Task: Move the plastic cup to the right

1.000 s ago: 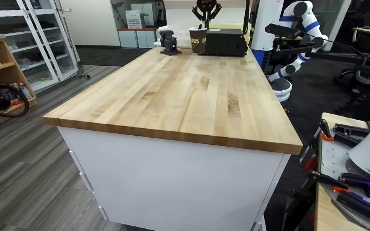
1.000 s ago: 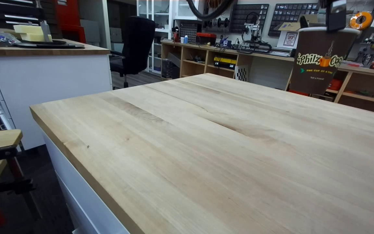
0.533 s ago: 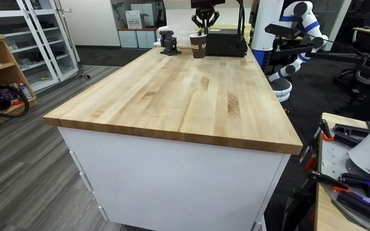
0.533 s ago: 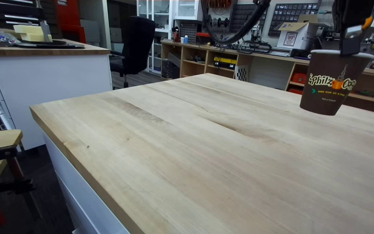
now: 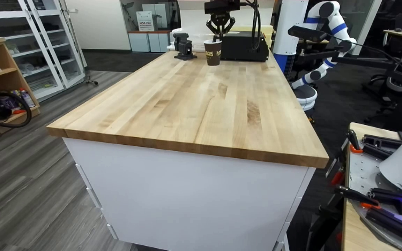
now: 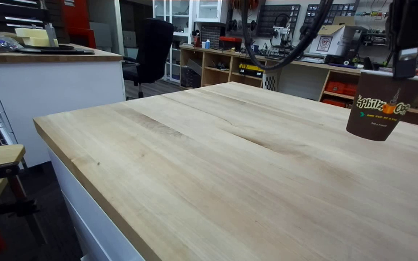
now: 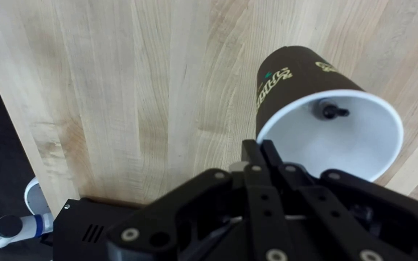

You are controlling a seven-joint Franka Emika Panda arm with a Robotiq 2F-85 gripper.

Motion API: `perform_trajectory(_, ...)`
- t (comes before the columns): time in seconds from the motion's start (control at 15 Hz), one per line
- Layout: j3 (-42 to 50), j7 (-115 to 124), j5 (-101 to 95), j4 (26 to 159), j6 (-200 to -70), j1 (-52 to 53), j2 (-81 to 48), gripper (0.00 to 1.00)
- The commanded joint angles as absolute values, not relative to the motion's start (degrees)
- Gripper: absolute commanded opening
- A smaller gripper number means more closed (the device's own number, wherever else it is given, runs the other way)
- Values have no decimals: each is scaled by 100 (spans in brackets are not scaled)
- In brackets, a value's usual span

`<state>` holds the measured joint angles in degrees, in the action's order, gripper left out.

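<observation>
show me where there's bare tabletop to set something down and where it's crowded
In an exterior view, the wooden tabletop is bare across its full width, from the near edge back to the cup. The far end is crowded: the squat dark object, the cup pinched by the gripper, and the black box.

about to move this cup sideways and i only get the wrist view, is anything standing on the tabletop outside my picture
Observer: Yes, a small dark vise-like object stands on the table, to the left of the cup as seen in an exterior view.
Operator: ok and any cabling hanging that i can't see
Observer: A dark cable loop hangs to the left of the tool as seen in an exterior view.
Operator: got it, any picture printed on the cup
Observer: An exterior view shows an orange mug printed on its side.
</observation>
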<state>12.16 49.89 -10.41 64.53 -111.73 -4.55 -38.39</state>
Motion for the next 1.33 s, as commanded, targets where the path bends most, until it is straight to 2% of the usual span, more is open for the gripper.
perform_trajectory(0.0, 1229, 4993, -823, 5897, -10941, -580, -4189, 1)
perform_trajectory(0.6, 1214, 5031, -739, 5249, -10965, -750, -4780, 1)
perform_trajectory(0.67, 1214, 5041, -731, 5180, -10927, -759, -4834, 29)
perform_trajectory(0.8, 1213, 5040, -728, 5086, -10922, -762, -4926, 35)
perform_trajectory(1.27, 1238, 5062, -760, 4920, -10892, -734, -5021, 80)
